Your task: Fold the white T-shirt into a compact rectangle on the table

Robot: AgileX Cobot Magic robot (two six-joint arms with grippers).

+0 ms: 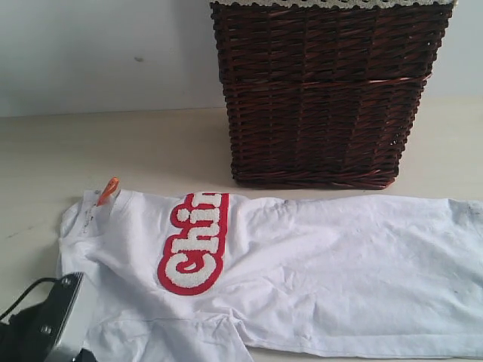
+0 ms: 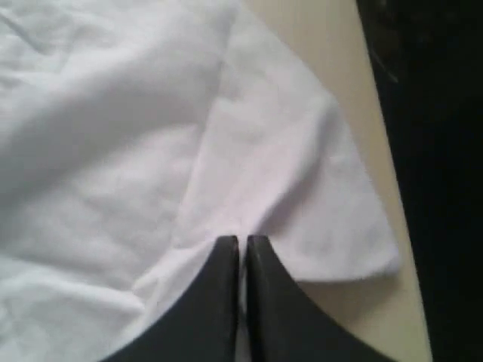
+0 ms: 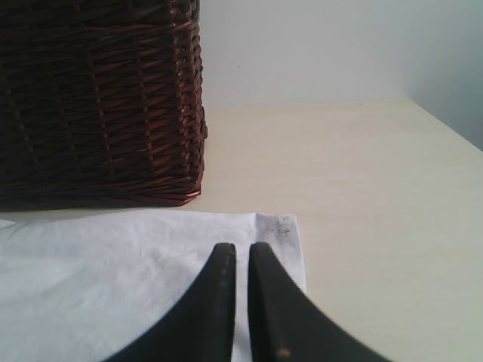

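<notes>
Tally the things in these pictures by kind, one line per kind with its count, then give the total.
white T-shirt: 1
wicker basket: 1
table: 1
robot hands: 2 (left hand, right hand)
Total: 5
</notes>
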